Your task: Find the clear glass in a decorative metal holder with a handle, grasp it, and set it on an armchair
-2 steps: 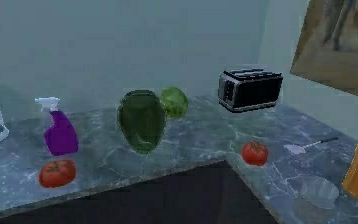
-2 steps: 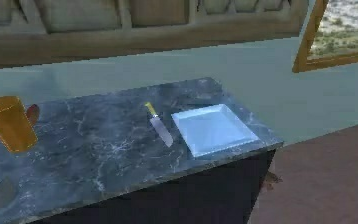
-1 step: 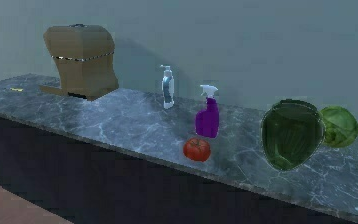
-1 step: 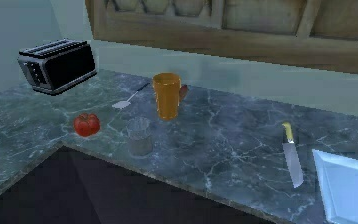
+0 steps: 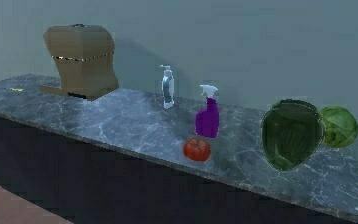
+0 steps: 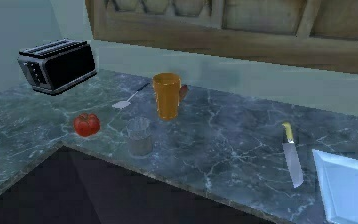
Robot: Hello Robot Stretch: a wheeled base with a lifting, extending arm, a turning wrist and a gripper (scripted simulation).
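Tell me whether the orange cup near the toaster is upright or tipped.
Upright: the orange cup stands on its base on the counter, rim on top, handle at its side.

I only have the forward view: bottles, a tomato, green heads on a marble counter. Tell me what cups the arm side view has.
Observer: An amber cup with a handle stands on the counter, near the back wall.
Operator: Say what stands next to it.
Observer: A small greyish glass, in front of the cup and slightly to its left in the picture.
Operator: Name anything sharp nearby.
Observer: A knife lies toward the view's right, beside a pale plate.
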